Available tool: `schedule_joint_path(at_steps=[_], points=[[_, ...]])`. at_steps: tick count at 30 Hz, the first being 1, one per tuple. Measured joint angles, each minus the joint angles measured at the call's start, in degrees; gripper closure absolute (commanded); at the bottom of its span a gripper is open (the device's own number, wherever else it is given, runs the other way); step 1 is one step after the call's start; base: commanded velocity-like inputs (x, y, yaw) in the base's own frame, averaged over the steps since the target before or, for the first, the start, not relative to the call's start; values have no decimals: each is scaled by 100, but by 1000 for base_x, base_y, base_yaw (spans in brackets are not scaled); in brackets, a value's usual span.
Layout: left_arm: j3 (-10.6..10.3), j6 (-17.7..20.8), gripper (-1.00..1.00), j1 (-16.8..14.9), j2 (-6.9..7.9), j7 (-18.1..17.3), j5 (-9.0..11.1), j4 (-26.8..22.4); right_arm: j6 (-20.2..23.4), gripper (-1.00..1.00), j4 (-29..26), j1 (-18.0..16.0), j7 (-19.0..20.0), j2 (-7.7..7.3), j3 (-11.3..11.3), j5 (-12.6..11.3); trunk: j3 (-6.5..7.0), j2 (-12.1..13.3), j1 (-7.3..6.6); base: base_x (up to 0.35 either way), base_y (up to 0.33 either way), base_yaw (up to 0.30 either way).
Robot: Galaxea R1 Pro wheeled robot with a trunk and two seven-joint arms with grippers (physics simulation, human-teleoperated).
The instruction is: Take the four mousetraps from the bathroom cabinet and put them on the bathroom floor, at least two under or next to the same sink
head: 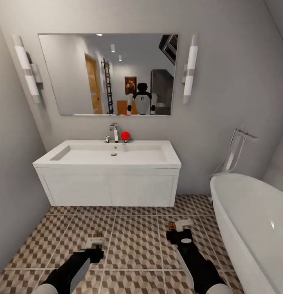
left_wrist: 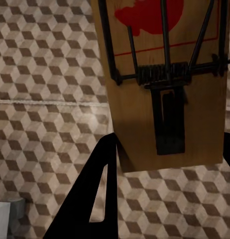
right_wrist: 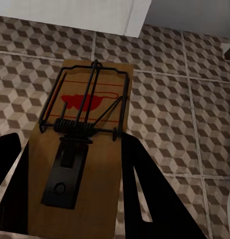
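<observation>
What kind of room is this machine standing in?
A bathroom, in a simulated home. A wide white sink with a chrome faucet sits under a wall mirror, a white bathtub stands at the right, and the floor has cube-patterned tiles.

We face the sink, a wide white basin with a chrome faucet and a red ball just beside it, set on a white two-door vanity hung on the grey wall. Above it a mirror reflects our own body — flanked by two tube lamps. The white tub curves along the right. Low in the frame, both arms reach over the bathroom floor: the left gripper and right gripper each hold a mousetrap — little of either board shows.
</observation>
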Motion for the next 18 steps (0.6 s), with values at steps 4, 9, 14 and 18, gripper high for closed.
schedule_joint_path(at_steps=[4,9,14,18], points=[[-1,3,100,0,-4,2,-1,-66,0,100,-33,0,2,2,0,-1,0,0,0,0,0,0],[-1,4,100,0,-5,1,-1,-80,0,100,-40,0,8,2,0,-1,0,0,0,0,0,0],[-1,4,100,1,-5,2,-1,-76,0,100,-47,0,8,2,3,-1,-18,-39,21,0,0,0],[-1,4,100,1,-5,-2,-2,-74,0,100,-183,0,-2,2,1,0,-89,-199,109,0,0,0]])
